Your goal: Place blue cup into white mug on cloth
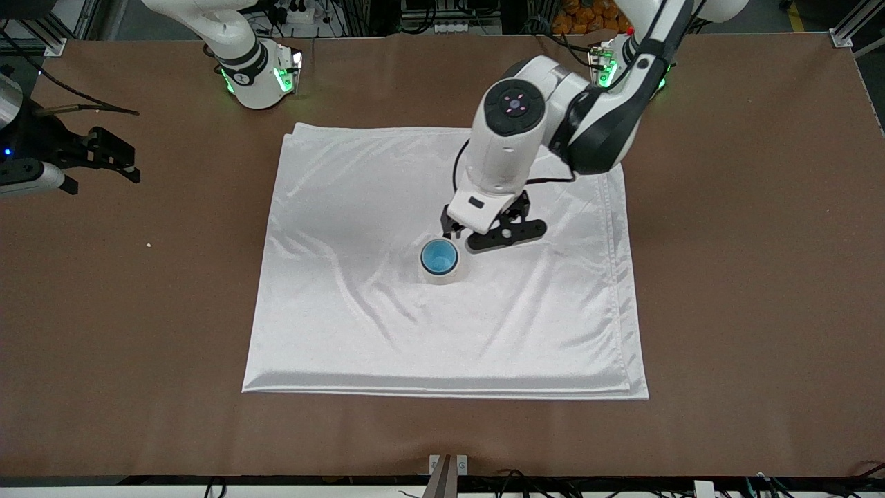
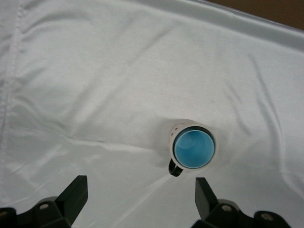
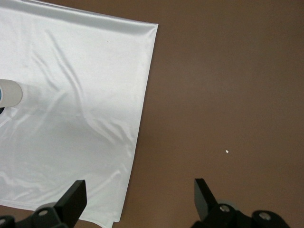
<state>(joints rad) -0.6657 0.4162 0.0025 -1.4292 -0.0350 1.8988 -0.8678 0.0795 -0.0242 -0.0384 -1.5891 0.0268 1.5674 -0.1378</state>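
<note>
The blue cup (image 1: 439, 257) already sits upright inside the white mug (image 1: 440, 275), near the middle of the cloth (image 1: 346, 311), its rim showing just within the mug's. The left gripper (image 1: 484, 232) hangs high above the pair, toward the left arm's end, fingers spread wide and holding nothing. The right gripper (image 1: 104, 155) waits over bare table at its own end, apparently open and empty. Any coming move looks like sideways withdrawal away from the mug.

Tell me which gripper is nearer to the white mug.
Left. The left gripper hangs open high above the white mug; the right gripper waits open over bare table at the right arm's end.
</note>
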